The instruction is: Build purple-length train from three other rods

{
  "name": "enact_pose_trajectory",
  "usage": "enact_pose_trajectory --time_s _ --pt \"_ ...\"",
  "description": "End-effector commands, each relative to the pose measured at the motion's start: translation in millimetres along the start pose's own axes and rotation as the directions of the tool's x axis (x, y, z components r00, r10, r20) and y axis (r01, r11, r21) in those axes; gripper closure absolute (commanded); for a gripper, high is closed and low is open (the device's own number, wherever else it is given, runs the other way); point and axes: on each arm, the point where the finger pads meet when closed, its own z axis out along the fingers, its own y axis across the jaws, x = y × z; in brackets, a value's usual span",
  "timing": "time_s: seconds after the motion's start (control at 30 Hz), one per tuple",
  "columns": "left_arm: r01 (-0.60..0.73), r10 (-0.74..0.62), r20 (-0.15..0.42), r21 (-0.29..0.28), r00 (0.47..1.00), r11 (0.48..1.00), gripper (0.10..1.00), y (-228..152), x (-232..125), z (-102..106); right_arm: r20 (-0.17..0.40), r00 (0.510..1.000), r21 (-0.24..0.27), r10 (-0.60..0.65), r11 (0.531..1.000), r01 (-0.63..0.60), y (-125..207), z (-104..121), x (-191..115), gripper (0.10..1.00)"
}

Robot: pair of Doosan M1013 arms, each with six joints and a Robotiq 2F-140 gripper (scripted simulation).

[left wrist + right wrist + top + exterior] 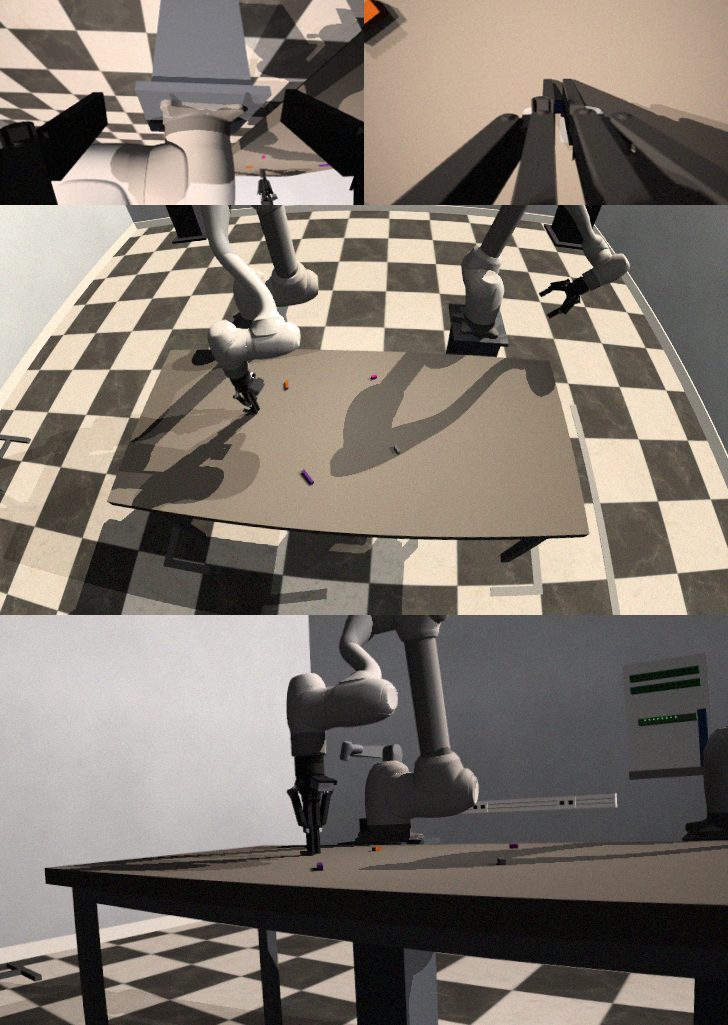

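Note:
My right gripper [253, 409] [311, 852] [557, 92] points down at the left part of the table, tips at the top, shut on a blue rod [558, 106] that shows between its fingers. The orange rod [286, 384] [376, 848] [370, 12] lies a little beside it. The magenta rod [373, 377] [513, 846] lies at the back middle. The grey rod [396, 449] [501, 861] lies right of the middle. The purple rod [307, 476] [319, 866] lies toward the front. My left gripper [545, 305] [194, 106] is open and empty, off the table.
The table [458, 490] [458, 882] bears these rods well apart from one another. Arm shadows cross its left part and middle. The left arm's base [477, 339] stands behind the table's back edge. The right arm reaches over the back left edge.

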Motion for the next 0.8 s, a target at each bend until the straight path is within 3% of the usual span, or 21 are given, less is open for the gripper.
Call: enact_pose_trajectory --time_s 0.0,0.57,0.77 --pt "0.0 0.0 -0.001 0.0 1.0 1.0 0.098 -0.1 0.0 -0.5 -0.001 1.0 -0.001 0.0 1.0 0.0 0.2 -0.4 0.2 0.974" --pt "0.0 0.0 -0.001 0.0 1.0 1.0 0.098 -0.1 0.0 -0.5 -0.001 1.0 -0.001 0.0 1.0 0.0 0.2 -0.9 0.2 0.974" --pt "0.0 0.0 -0.001 0.0 1.0 1.0 0.098 -0.1 0.0 -0.5 -0.001 1.0 -0.001 0.0 1.0 0.0 0.2 -19.4 0.2 0.974"
